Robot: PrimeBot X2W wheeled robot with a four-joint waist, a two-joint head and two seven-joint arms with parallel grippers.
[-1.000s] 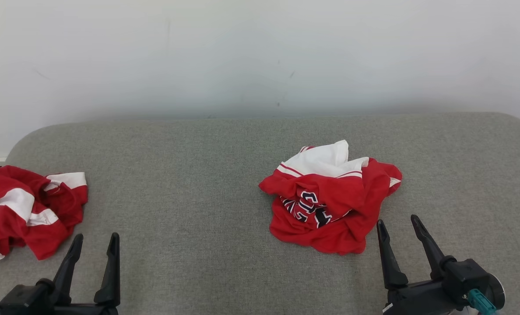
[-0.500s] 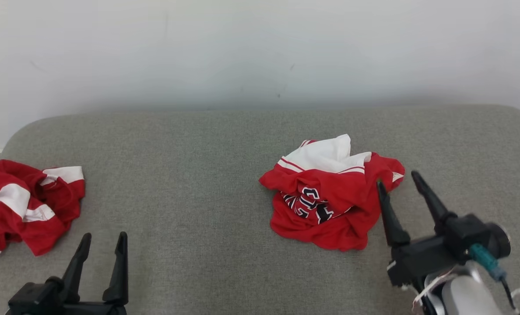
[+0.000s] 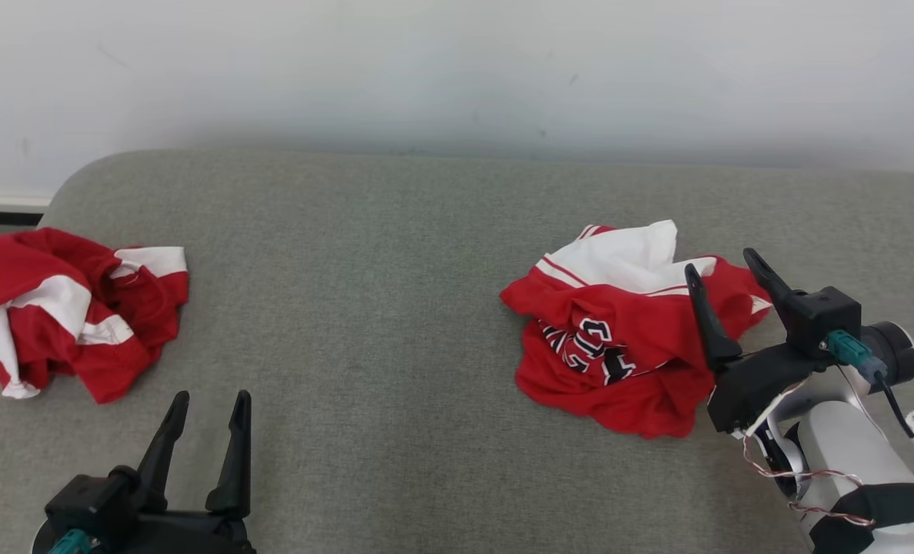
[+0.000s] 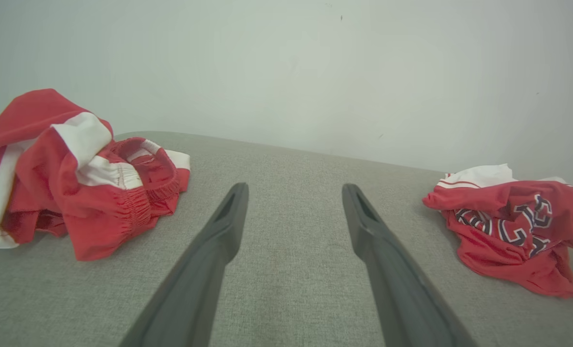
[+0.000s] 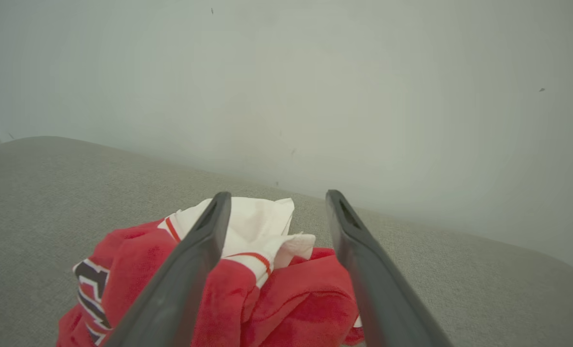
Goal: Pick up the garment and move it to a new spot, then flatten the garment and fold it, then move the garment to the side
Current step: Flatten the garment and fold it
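My right gripper (image 3: 718, 260) reaches in from the lower right corner of the head view, forearm angled up, fingers spread wide and holding nothing. It stands over the right edge of the red jersey (image 3: 618, 338). I cannot tell whether the fingers touch the cloth. My left gripper (image 3: 212, 395) sits at lower left, equally wide, above the bare grey upholstered surface (image 3: 388, 308). The jersey lies crumpled right of centre, its dark lettering folded and unreadable. Red shorts (image 3: 72, 308) are bunched at the left edge.
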